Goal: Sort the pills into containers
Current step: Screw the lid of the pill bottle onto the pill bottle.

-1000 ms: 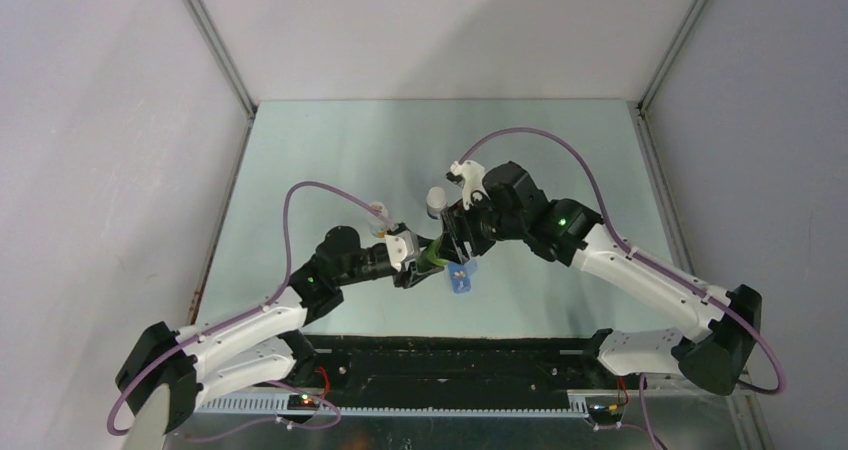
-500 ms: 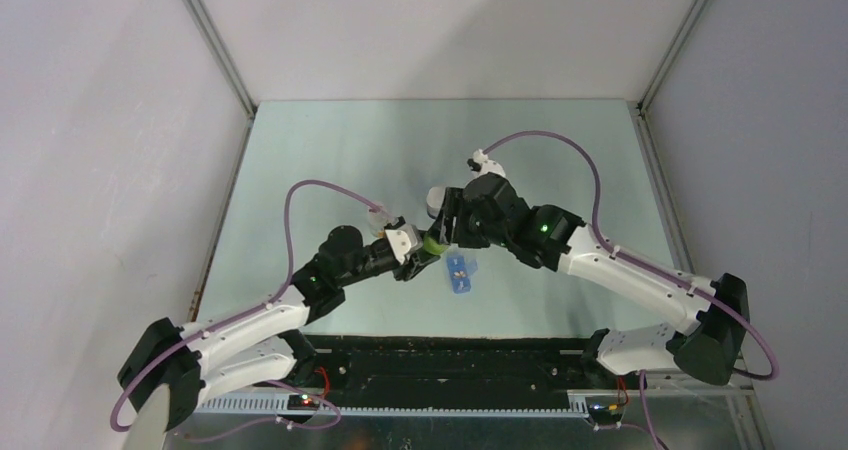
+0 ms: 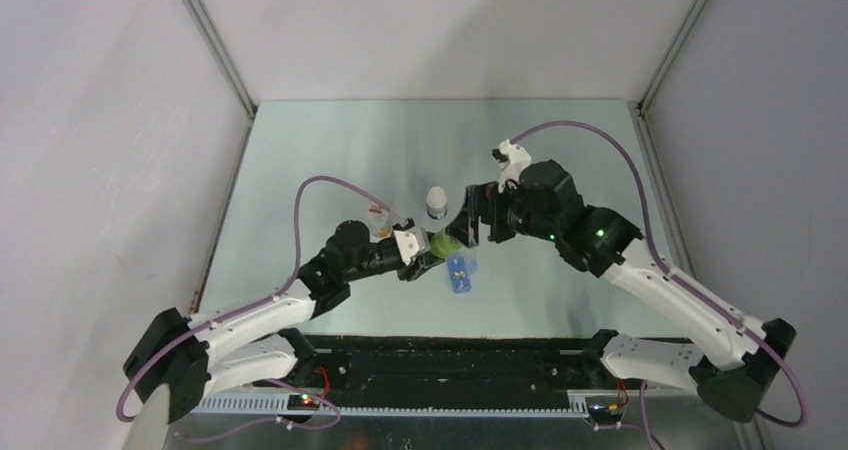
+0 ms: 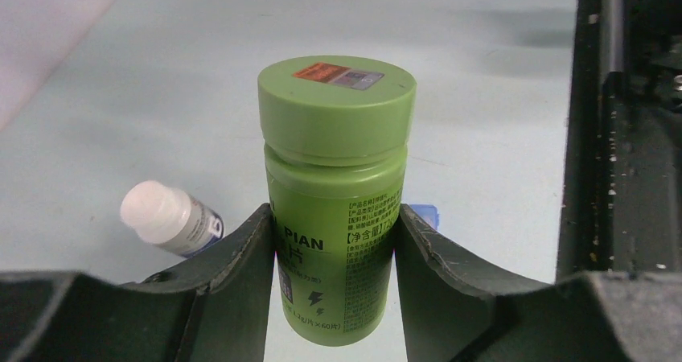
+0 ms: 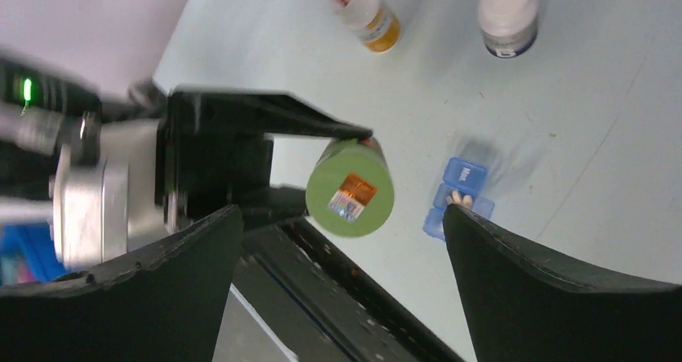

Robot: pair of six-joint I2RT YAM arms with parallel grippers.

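Now left fingers point(image 4: 241, 273) clamp the green bottle point(image 4: 334, 217); right fingers point(image 5: 563, 290) hover above, spread.

Capped green bottle point(image 5: 350, 197) hangs beside the blue pill box point(image 5: 463, 175).

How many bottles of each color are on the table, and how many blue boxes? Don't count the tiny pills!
green bottle: 1
white-capped bottles: 2
blue pill box: 1
Total: 4
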